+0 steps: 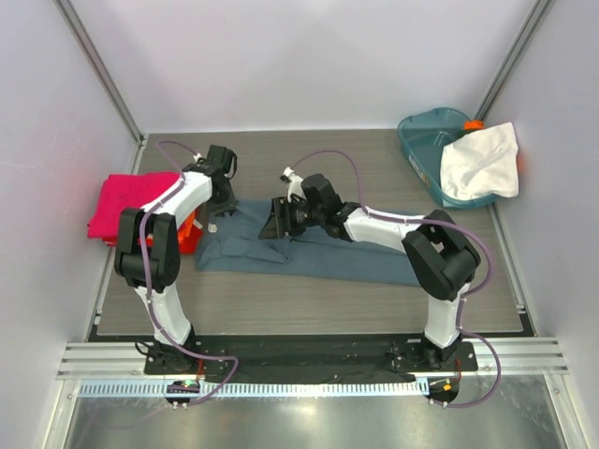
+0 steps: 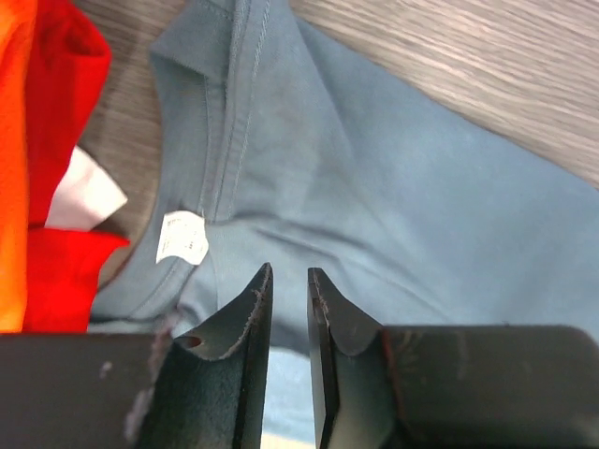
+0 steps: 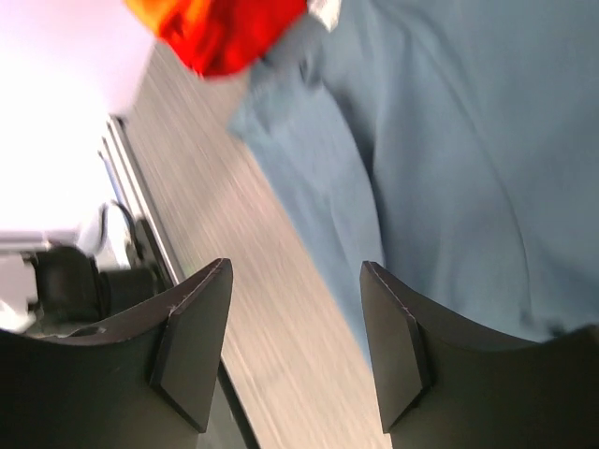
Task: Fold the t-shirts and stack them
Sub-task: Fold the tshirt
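Observation:
A slate blue-grey t-shirt (image 1: 318, 253) lies spread across the table's middle. My left gripper (image 1: 217, 201) hovers over its collar end. In the left wrist view the gripper (image 2: 289, 271) has a narrow gap between its jaws and nothing in it, just right of the white neck label (image 2: 182, 237). My right gripper (image 1: 276, 223) is partly open and empty above the shirt's left part. In the right wrist view it (image 3: 296, 264) straddles the shirt's edge (image 3: 318, 187). An orange-red shirt (image 1: 190, 234) lies by the left arm. A magenta shirt (image 1: 122, 201) lies folded at far left. A white shirt (image 1: 479, 159) hangs over the tub.
A teal plastic tub (image 1: 426, 140) stands at the back right corner. White walls close in the table on three sides. A metal rail (image 1: 309, 355) runs along the near edge by the arm bases.

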